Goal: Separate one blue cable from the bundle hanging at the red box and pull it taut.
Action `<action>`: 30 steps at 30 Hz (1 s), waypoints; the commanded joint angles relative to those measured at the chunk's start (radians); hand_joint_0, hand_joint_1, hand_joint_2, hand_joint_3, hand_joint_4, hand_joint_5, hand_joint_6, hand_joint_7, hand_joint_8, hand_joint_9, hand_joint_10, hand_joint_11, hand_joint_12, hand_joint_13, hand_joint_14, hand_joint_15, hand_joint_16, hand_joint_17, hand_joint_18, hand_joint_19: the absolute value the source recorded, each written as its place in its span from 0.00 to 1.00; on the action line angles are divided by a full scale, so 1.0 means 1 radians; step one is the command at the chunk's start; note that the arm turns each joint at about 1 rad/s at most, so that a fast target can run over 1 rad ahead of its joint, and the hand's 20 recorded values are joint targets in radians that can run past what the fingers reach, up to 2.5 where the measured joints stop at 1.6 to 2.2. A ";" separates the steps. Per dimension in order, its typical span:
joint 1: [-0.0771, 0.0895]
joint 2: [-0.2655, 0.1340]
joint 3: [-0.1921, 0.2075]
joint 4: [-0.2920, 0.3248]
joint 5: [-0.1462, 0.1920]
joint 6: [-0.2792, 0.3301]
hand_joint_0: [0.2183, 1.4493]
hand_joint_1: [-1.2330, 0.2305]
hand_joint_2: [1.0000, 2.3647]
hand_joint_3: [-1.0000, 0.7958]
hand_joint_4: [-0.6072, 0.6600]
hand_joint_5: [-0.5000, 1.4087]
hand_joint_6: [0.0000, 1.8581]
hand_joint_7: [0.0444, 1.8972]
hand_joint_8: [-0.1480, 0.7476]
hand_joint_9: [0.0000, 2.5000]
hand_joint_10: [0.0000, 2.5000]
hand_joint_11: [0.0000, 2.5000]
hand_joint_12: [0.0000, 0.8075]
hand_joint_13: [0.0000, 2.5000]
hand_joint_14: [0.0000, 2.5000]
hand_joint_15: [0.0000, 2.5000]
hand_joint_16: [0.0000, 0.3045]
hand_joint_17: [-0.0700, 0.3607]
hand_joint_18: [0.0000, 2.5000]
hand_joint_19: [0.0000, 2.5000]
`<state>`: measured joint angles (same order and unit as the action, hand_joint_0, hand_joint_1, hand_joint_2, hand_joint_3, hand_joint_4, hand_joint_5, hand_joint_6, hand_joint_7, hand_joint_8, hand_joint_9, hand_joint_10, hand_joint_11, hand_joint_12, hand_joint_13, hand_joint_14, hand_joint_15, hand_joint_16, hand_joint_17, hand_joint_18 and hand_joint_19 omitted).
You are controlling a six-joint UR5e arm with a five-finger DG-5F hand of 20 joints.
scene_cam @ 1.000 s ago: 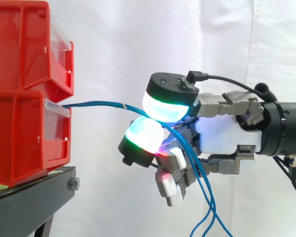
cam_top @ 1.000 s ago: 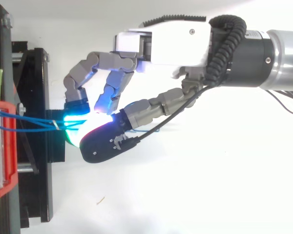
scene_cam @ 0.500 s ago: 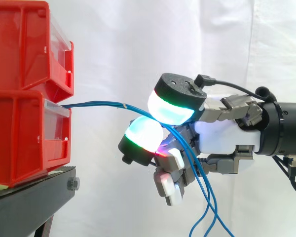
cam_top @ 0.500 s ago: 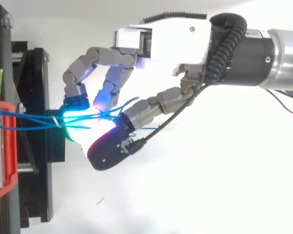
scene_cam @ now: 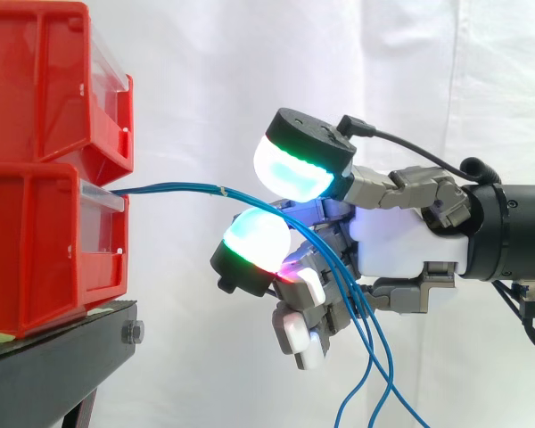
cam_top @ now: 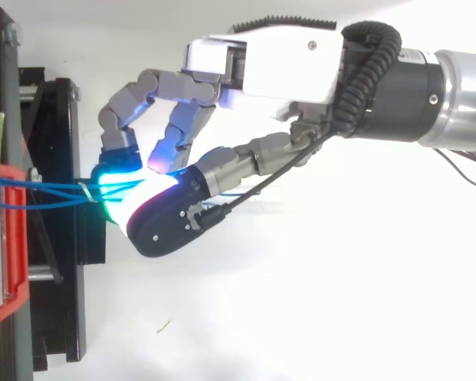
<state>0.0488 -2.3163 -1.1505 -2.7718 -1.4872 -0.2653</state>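
Several thin blue cables [scene_cam: 169, 187] leave the lower red bin [scene_cam: 36, 250] and run right to a small tie [scene_cam: 223, 190]. From there they cross a glowing finger pad [scene_cam: 257, 236] and drop through my hand [scene_cam: 401, 250] to the bottom edge. The fingers are curled round the strands. The thumb's pad [scene_cam: 290, 169] sits just over them, and I cannot tell if it touches. In the top view the cables [cam_top: 55, 194] reach from the bin [cam_top: 0, 238] to under the thumb, with my hand [cam_top: 262, 63] to their right.
A second red bin [scene_cam: 45, 80] is stacked on the lower one, both on a black stand [scene_cam: 62, 357]. The stand's frame [cam_top: 51, 159] lies just left of my fingertips. A white curtain hangs behind, with open space under and right of the hand.
The thumb has swung up and left, towards the bins, after dipping lower half a second ago. The curled fingers have edged slightly left. The cables stay in the hand.
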 commanded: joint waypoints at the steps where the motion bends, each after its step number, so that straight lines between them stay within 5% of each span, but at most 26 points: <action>1: 0.000 0.000 0.000 0.001 0.004 0.001 0.32 0.52 0.00 0.29 0.58 0.18 0.47 0.54 0.55 0.44 0.01 0.37 0.46 0.42 0.01 0.23 0.13 0.38 0.39 0.22; 10: 0.000 0.000 0.000 0.000 0.005 -0.002 0.31 0.41 0.01 0.46 0.64 0.17 0.49 0.49 0.61 0.44 0.01 0.44 0.53 0.42 0.01 0.23 0.17 0.44 0.42 0.21; 30: 0.009 0.000 -0.002 -0.003 0.008 -0.011 0.40 0.23 0.01 0.39 0.59 0.15 0.50 0.52 0.55 0.44 0.00 0.57 0.48 0.46 0.01 0.36 0.15 0.40 0.42 0.23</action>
<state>0.0565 -2.3163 -1.1519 -2.7742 -1.4791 -0.2761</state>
